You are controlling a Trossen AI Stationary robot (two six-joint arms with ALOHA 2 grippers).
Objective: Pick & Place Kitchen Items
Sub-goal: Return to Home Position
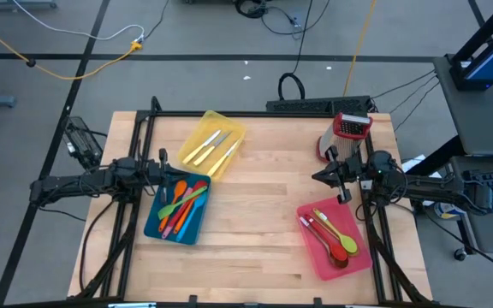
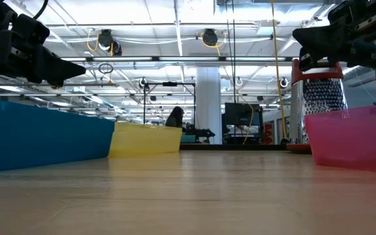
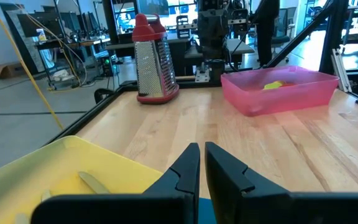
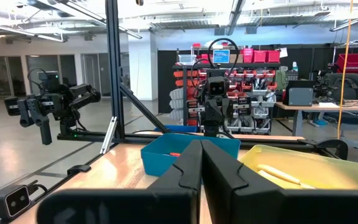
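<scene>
Several coloured spatulas and spoons lie in the blue tray [image 1: 176, 211]. Cream-handled knives [image 1: 210, 147] lie in the yellow tray [image 1: 211, 141]. A yellow-green spoon [image 1: 341, 231], a red one and another utensil lie in the red tray [image 1: 333, 241]. My left gripper [image 1: 176, 172] is shut and empty, above the blue tray's far edge; its fingers show closed in the left wrist view [image 3: 202, 165]. My right gripper [image 1: 317, 177] is shut and empty, above the bare table left of the box grater [image 1: 346, 135]; it also shows in the right wrist view [image 4: 201, 163].
The red-topped metal box grater stands at the table's far right. Bare wood lies in the table's middle [image 1: 259, 205] between the trays. Black frame rails run along the left [image 1: 140, 154] and right sides. A power strip [image 1: 315, 104] lies behind the far edge.
</scene>
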